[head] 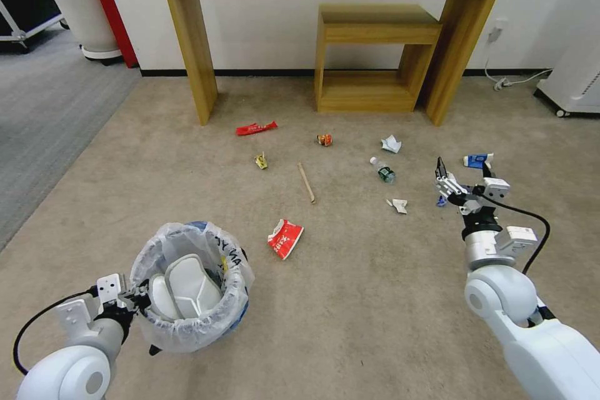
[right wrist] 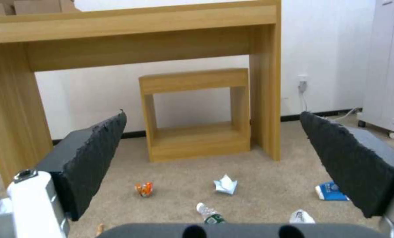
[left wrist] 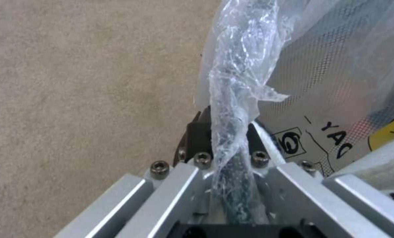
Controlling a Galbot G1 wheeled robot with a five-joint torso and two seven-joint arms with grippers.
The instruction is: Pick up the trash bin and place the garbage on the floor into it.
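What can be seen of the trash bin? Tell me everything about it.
The trash bin is small, round and blue, lined with a crinkly translucent plastic bag bearing black lettering, folded over its rim. It stands upright, low on the robot's left over the tan carpet; whether it rests on it cannot be told. White moulded pieces lie inside. The left gripper is shut on its bag-covered rim.

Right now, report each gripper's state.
Left gripper: shut on the trash bin at its bag-lined rim.
Right gripper: open, empty, above the floor.
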